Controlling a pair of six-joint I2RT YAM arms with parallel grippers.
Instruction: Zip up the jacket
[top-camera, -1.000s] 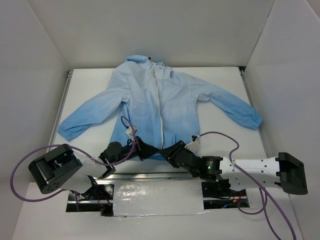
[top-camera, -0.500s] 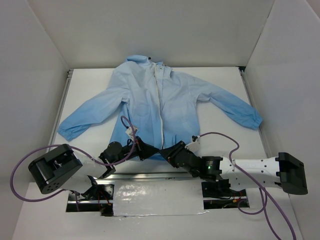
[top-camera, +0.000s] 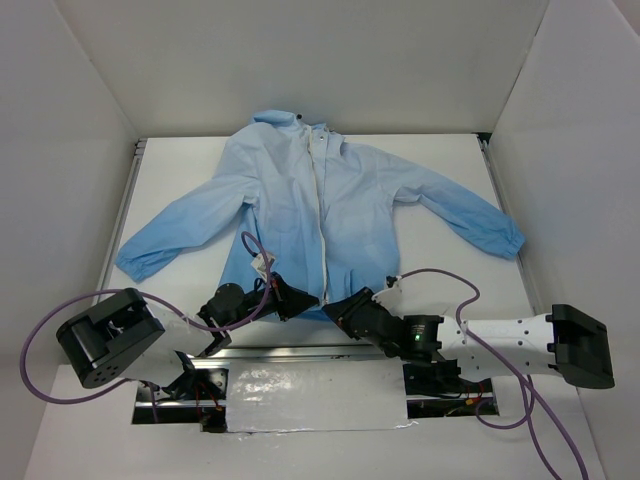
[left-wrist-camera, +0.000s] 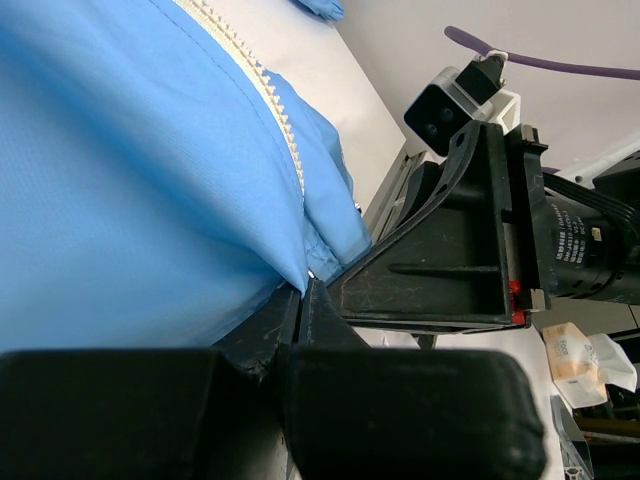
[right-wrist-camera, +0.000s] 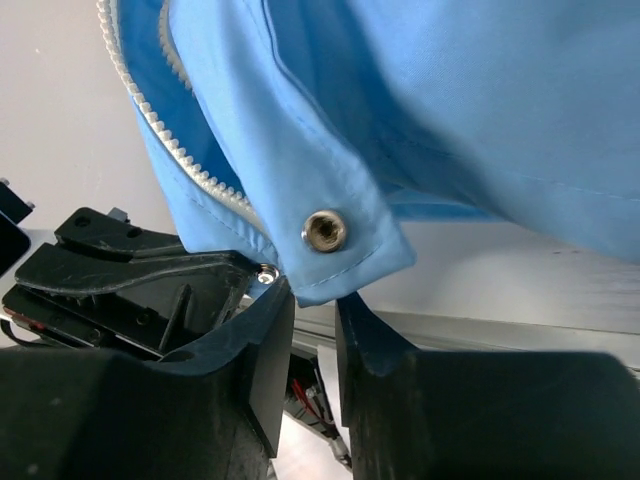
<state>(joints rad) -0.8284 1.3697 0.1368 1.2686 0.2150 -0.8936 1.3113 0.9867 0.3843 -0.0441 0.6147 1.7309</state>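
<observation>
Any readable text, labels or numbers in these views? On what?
White print on the black cylinder, right edge of the left wrist view: too small and blurred to read.
Beige tag below it: marks blurred, unreadable.
Jacket: no text shows.

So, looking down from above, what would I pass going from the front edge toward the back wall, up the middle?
shiny foil sheet → metal rail → left hand and right hand, side by side → blue jacket → white back wall
</observation>
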